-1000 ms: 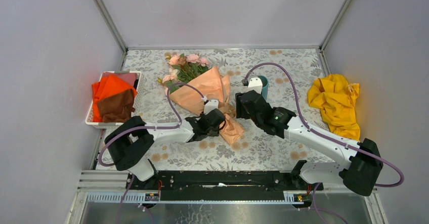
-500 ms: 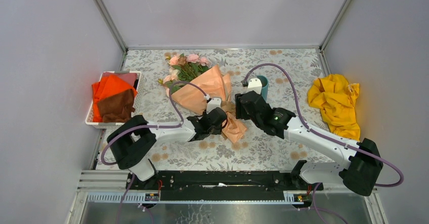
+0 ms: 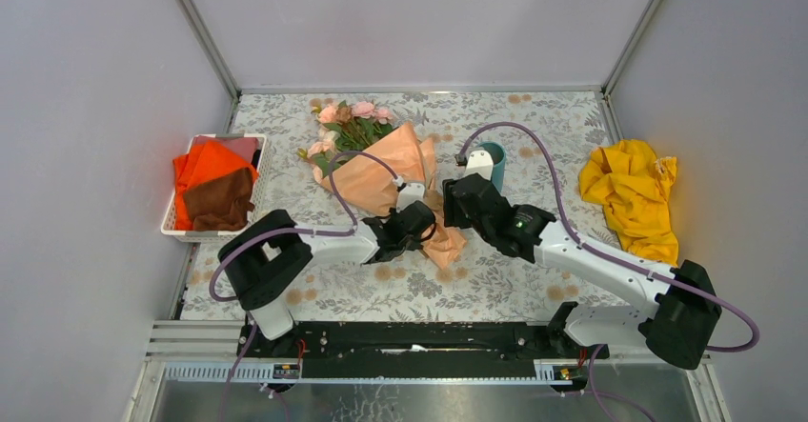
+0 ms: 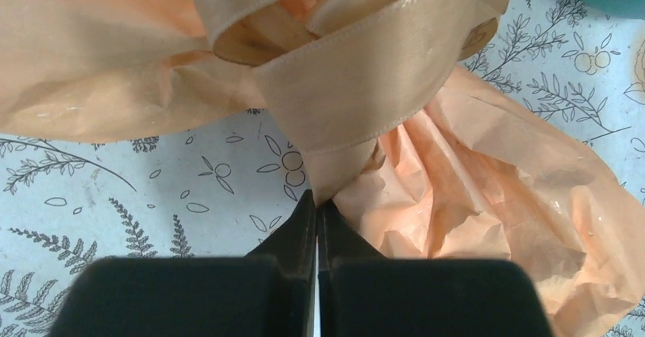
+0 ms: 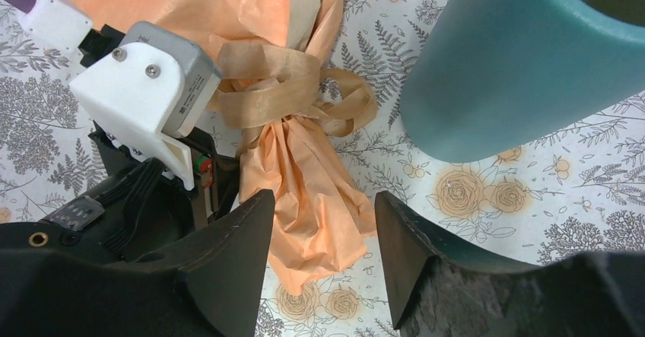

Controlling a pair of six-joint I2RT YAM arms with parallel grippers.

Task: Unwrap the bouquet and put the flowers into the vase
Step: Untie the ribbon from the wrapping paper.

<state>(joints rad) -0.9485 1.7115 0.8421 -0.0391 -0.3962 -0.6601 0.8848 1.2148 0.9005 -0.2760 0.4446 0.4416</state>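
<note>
Snapped shut since a moment ago, the left gripper pinches the tan ribbon tail directly ahead. The crinkled, peach-wrapped bouquet lies near the teal vase, with the right gripper spread above its gathered end.

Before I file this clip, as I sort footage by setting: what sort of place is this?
Probably a robot test cell, not a home or shop: plain grey walls box in a floral-print table, and two arms are bolted to a rail at its near edge.

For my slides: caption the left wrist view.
Left gripper shut on the tail of the tan ribbon tied around the paper-wrapped bouquet.
</note>
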